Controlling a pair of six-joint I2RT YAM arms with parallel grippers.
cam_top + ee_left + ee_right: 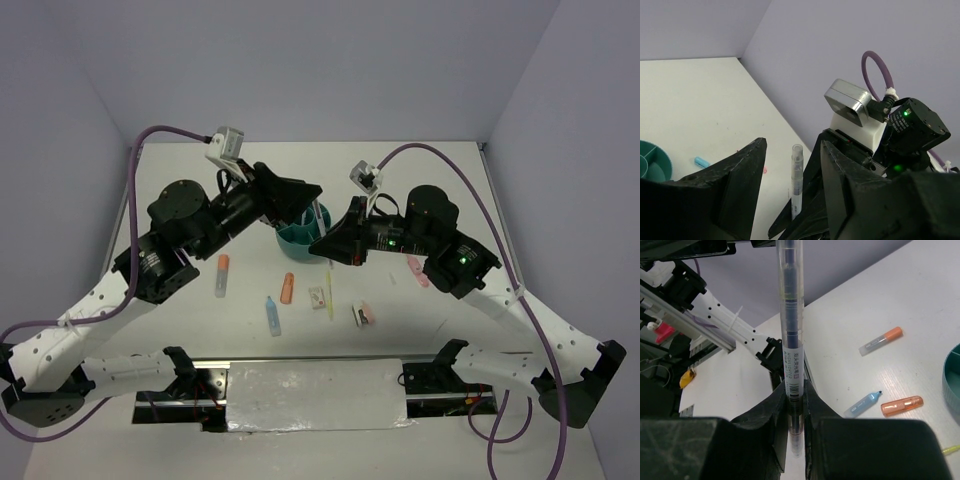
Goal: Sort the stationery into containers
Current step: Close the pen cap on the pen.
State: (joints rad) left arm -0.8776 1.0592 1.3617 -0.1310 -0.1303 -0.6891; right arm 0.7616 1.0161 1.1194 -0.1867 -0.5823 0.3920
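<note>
The right claw is closed tight on a clear pen. Both fingers press against the lower barrel, just under the printed label. The pen stands nearly upright, and most of its length rises above the fingers. In the top view, the pen is held over the right side of the teal organiser bowl, which sits near the middle of the bench. The right claw is at the bowl's near right rim.

The left claw is open with its two fingers well apart. In the left wrist view, the top of the pen shows in the gap between them, with clear space on either side, so this claw grips nothing. In the top view, the left claw is above the bowl's far left side.

The rest of the stationery lies loose on the bench between the bowl and the near edge:
- An orange-capped marker is towards the left.
- An all-orange marker lies next to the right.
- A light-blue marker is just nearer than the all-orange one.
- A small white piece lies beside the yellow pencil.
- A pink and white piece is to the right of those.
- A pink item lies towards the right edge, partly under the right arm.
</note>
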